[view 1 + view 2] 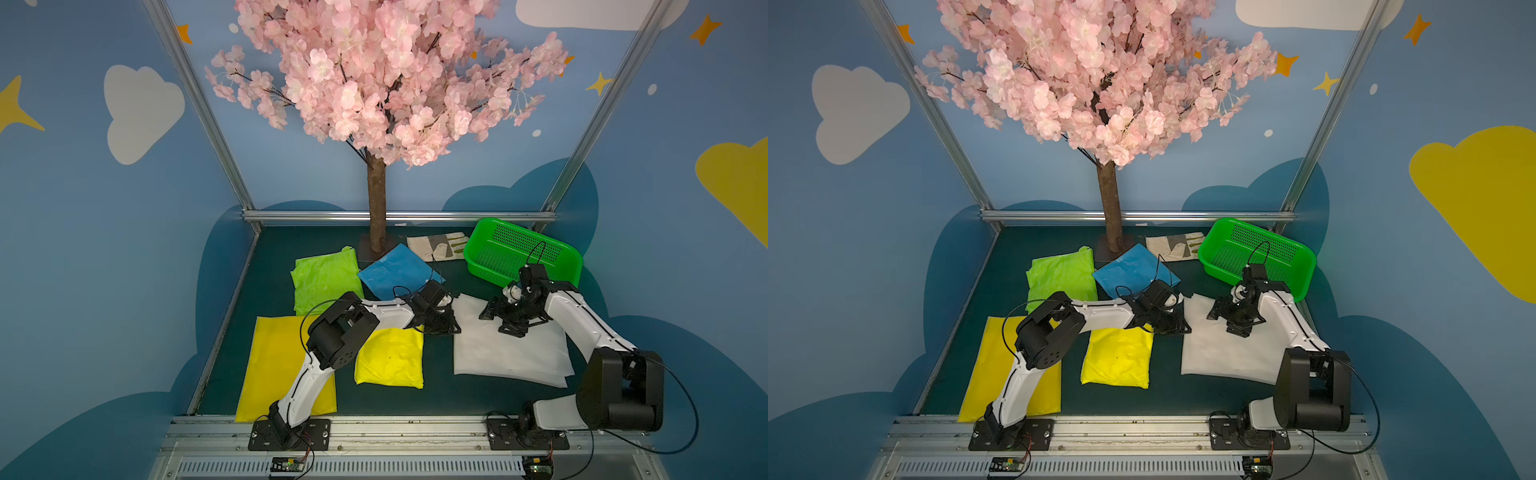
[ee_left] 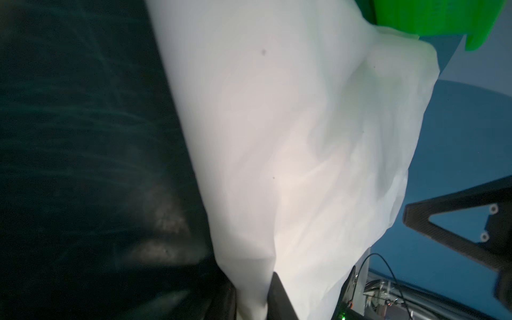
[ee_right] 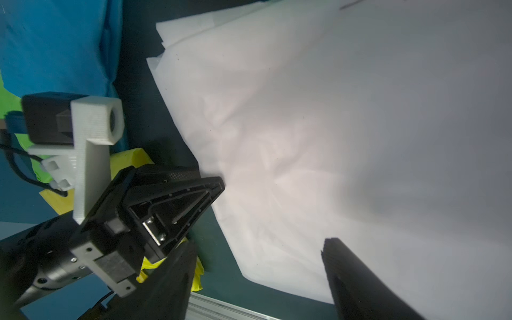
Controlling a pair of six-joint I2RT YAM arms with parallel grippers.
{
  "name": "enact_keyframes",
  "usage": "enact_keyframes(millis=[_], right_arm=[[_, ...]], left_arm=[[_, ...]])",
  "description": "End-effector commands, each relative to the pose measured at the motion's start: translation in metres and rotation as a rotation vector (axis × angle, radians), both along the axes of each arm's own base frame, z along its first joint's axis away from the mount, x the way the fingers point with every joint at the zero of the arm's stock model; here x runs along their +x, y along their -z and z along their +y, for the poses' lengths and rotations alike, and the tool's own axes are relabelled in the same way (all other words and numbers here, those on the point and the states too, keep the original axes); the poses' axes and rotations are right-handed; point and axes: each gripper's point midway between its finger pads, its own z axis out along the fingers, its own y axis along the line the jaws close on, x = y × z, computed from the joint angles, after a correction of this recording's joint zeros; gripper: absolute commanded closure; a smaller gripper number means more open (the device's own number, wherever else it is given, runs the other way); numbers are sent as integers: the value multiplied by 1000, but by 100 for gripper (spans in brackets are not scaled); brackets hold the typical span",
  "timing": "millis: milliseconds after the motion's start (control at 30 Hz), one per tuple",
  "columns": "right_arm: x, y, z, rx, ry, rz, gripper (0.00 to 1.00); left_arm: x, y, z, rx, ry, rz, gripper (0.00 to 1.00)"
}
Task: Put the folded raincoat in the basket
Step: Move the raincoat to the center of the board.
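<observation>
A white folded raincoat (image 1: 507, 353) (image 1: 1229, 353) lies on the dark table at the right. My left gripper (image 1: 451, 328) (image 1: 1183, 328) is at its left edge. In the left wrist view that gripper (image 2: 253, 288) is shut on a pinch of the white raincoat (image 2: 277, 138). My right gripper (image 1: 496, 322) (image 3: 260, 246) hovers open over the white raincoat (image 3: 332, 110) near its far left corner, with nothing between its fingers. The bright green basket (image 1: 482, 249) (image 1: 1214, 249) (image 2: 432, 16) stands tilted and empty behind the raincoat, at the back right.
Other folded raincoats lie to the left: a blue one (image 1: 395, 270), a lime one (image 1: 324, 278), a small yellow one (image 1: 390, 361) and a flat yellow one (image 1: 274, 365). A tree trunk (image 1: 377, 208) and a work glove (image 1: 436, 246) are at the back.
</observation>
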Motion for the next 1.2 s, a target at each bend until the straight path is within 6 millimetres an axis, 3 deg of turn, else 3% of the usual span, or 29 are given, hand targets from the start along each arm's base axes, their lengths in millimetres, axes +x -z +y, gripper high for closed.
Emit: enact_keyframes(millis=[0, 67, 267, 767, 900, 1167], right_arm=[[-8, 2, 0, 3, -9, 25, 22], [-8, 2, 0, 3, -12, 24, 22], [-7, 2, 0, 1, -13, 24, 22], [2, -9, -2, -15, -14, -5, 23], [1, -7, 0, -7, -16, -2, 23], [4, -10, 3, -5, -30, -18, 23]], left_arm=[[-4, 5, 1, 32, 10, 1, 92], [-2, -2, 3, 40, 6, -17, 98], [-1, -16, 12, 80, 3, -56, 98], [-13, -44, 64, 222, 21, -107, 98], [-11, -43, 89, 255, 0, -94, 98], [-10, -58, 163, 291, -72, -90, 97]])
